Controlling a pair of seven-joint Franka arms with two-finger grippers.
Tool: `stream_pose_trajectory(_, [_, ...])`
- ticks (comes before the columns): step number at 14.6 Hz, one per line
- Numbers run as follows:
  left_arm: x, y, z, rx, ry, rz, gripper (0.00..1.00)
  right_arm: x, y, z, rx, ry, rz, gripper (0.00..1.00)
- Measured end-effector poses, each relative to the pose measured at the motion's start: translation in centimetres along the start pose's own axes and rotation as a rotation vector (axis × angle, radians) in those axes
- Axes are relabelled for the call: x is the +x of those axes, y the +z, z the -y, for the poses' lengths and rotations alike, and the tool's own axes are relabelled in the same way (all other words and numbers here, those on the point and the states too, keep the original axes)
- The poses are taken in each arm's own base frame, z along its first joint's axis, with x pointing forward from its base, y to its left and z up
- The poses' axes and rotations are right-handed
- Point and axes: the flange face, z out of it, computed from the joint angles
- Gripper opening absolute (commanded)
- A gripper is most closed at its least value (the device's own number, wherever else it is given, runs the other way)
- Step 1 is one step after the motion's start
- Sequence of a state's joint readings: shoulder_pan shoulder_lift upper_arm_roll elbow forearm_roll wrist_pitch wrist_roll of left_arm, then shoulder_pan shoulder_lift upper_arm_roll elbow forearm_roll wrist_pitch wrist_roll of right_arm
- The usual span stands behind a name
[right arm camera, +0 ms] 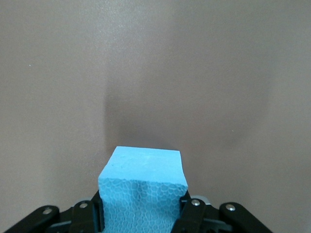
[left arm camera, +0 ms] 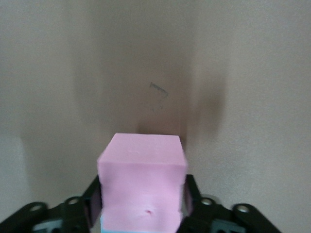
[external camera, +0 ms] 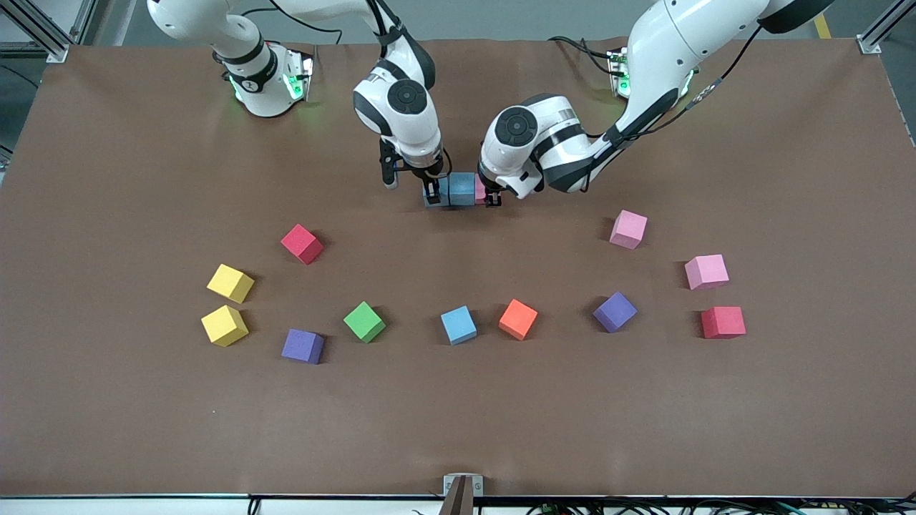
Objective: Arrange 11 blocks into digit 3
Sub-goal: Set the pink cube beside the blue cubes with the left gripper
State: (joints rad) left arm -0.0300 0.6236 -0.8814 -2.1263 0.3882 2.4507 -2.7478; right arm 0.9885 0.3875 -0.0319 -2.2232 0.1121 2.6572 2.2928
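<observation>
Three blocks form a short row near the robots' bases. A light blue block (external camera: 438, 194) (right arm camera: 143, 194) is at the right arm's end with my right gripper (external camera: 431, 193) (right arm camera: 142, 213) shut on it. A second light blue block (external camera: 462, 188) is in the middle. A pink block (external camera: 480, 189) (left arm camera: 142, 184) closes the left arm's end. My left gripper (external camera: 492, 197) (left arm camera: 142, 206) straddles it, open, its fingers (left arm camera: 95, 204) just off the block's sides. Nearer the front camera lie loose blocks: two pink (external camera: 628, 229) (external camera: 706, 272), two purple (external camera: 615, 312) (external camera: 303, 346), orange (external camera: 517, 319), light blue (external camera: 458, 325) and green (external camera: 364, 321).
Two yellow cubes (external camera: 230, 283) (external camera: 224, 325) sit toward the right arm's end. One red cube (external camera: 302, 244) lies near them and another red cube (external camera: 723, 322) toward the left arm's end. Brown table (external camera: 458, 429) stretches bare toward the front camera.
</observation>
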Motion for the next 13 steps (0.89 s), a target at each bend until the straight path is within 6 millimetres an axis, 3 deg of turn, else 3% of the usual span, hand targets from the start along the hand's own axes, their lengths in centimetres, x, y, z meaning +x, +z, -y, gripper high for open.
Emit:
stream_pose_trajectory(6, [-0.2,-0.4,-0.1,-0.007,0.001,0.002,1.0,-0.1,0.0,0.0,0.0,0.0,0.0,0.0])
stream_pose_trajectory(10, [-1.5,-2.9,0.4,-0.022,0.011,-0.036,1.0,-0.1,0.0,0.1,0.0,0.0,0.0,0.02])
stream_pose_trajectory(11, [-2.0,-3.8,0.5,-0.026,0.011,-0.05,1.0,-0.1,0.0,0.1,0.0,0.0,0.0,0.04])
stream_pose_trajectory(13, [-2.8,-6.0,0.3,-0.04,0.012,-0.084,1.0,-0.1,0.0,0.1,0.0,0.0,0.0,0.22])
